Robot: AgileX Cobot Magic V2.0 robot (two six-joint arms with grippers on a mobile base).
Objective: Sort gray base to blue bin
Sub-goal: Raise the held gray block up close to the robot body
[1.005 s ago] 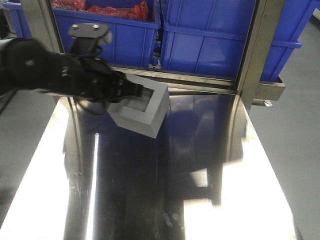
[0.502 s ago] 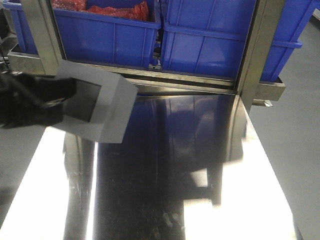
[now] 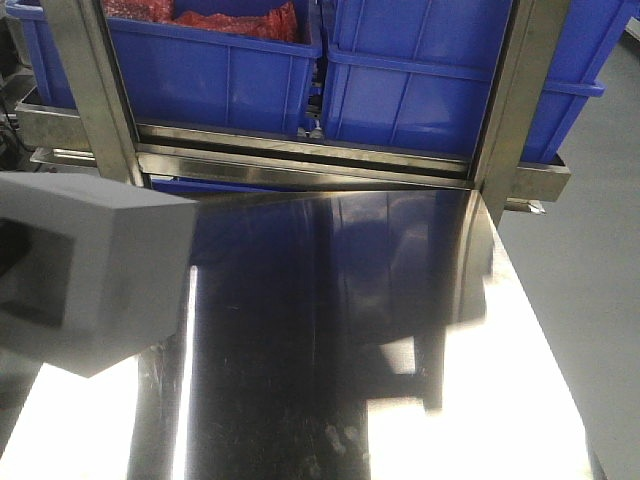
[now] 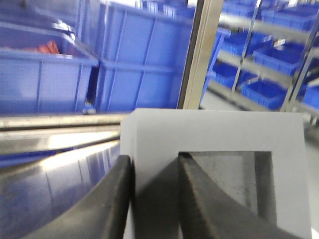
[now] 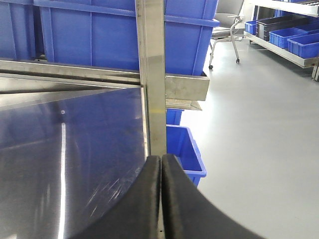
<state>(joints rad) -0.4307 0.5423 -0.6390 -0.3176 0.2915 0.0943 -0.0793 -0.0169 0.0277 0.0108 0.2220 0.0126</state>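
The gray base [image 3: 90, 280] hangs in the air at the far left of the front view, close to the camera, with its square recess facing left. In the left wrist view my left gripper [image 4: 154, 159] is shut on one wall of the gray base [image 4: 214, 132], one finger outside and one inside the recess. My right gripper [image 5: 160, 158] is shut and empty over the table's right edge. Blue bins [image 3: 420, 90] stand on the rack behind the table. I cannot tell which one is the target.
The steel table [image 3: 330, 330] is shiny and bare. Steel posts [image 3: 510, 100] rise at its back corners. The left rack bin [image 3: 230, 80] holds red material. A small blue bin [image 5: 187, 149] sits on the floor right of the table. More shelved bins [image 4: 264, 92] show in the distance.
The gray base has moved from the back middle of the table to the left and nearer the camera. The left arm has gone out of the front view.
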